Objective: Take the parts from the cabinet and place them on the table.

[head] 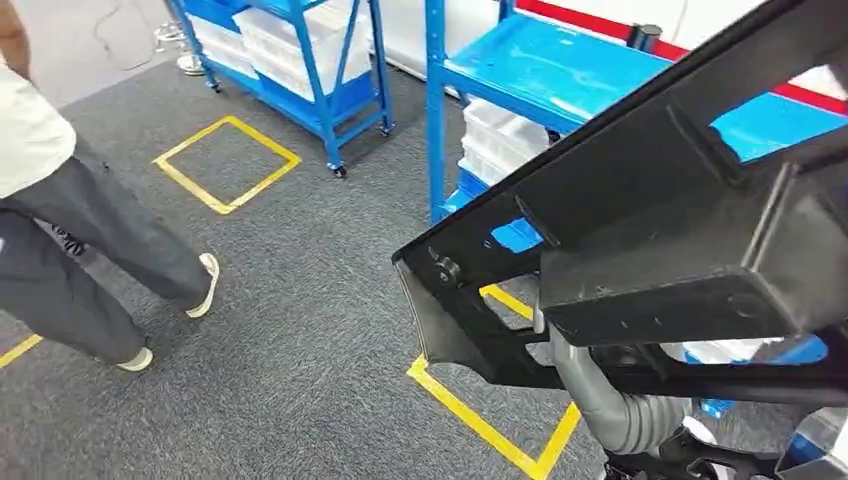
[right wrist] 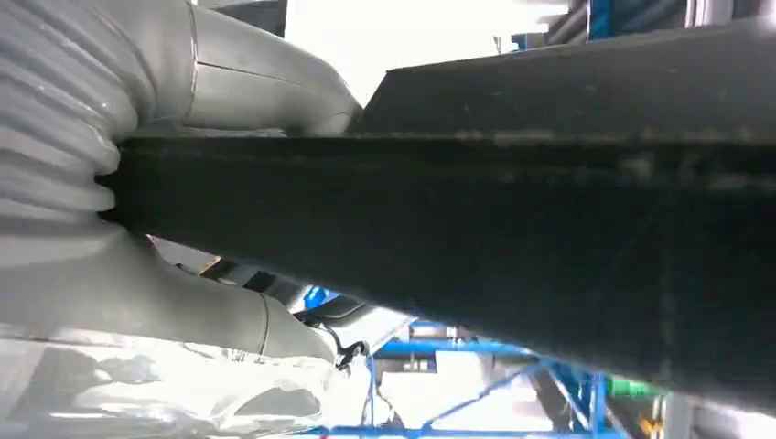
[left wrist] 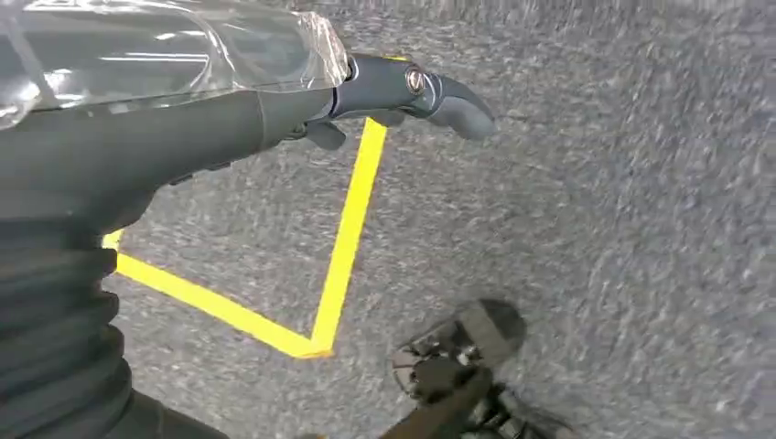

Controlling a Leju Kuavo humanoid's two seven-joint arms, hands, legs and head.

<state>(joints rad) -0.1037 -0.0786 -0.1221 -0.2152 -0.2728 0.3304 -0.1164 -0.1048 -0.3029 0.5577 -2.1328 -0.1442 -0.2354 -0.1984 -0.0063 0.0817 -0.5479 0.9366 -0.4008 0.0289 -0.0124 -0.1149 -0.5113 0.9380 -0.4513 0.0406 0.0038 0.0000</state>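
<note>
Black part (head: 660, 230) gripped by the right robot hand (right wrist: 137, 183); left robot hand (left wrist: 366, 96) hangs spread, holding nothing.

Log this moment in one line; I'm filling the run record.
stage: carrying | black part: lifted near blue shelf | person: walking on carpet

A black part (head: 640, 230) is seen before blue shelving (head: 560, 75); white bins (head: 500, 140) are stacked within it; grey carpet (head: 300, 300) is marked with yellow tape squares (head: 225, 160); a white top and grey trousers are worn by a person (head: 60, 230); the left hand (left wrist: 403, 91) is dark grey; a red stripe (head: 600, 22) is shown along the wall.
</note>
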